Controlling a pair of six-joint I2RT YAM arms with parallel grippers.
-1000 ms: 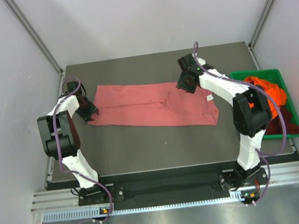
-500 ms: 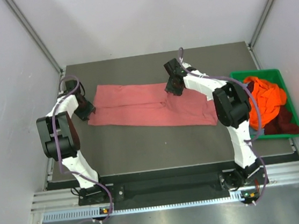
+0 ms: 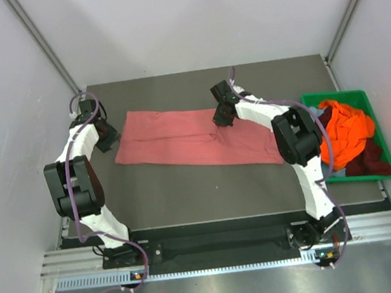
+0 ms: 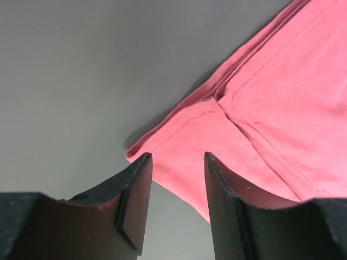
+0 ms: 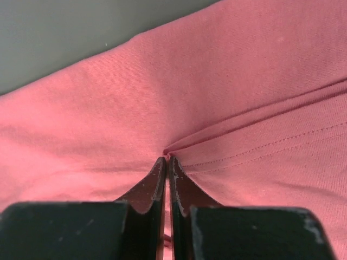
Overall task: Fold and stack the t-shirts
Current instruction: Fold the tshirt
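While my right gripper [image 5: 167, 160] is pinching a fold of the salmon-pink cotton t-shirt [image 3: 173, 136], my left gripper [image 4: 178, 158] is hanging open.
Its fingers [image 4: 138, 189] are framing the shirt's sleeve corner just ahead.

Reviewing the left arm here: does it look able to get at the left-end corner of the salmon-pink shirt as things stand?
Probably yes. The left gripper is open and poised right at the corner of the salmon-pink shirt. Only bare table lies beside that corner, and nothing rests on it.

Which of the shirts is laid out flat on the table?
The salmon-pink t-shirt; the orange t-shirt and maroon t-shirt lie crumpled in the green bin.
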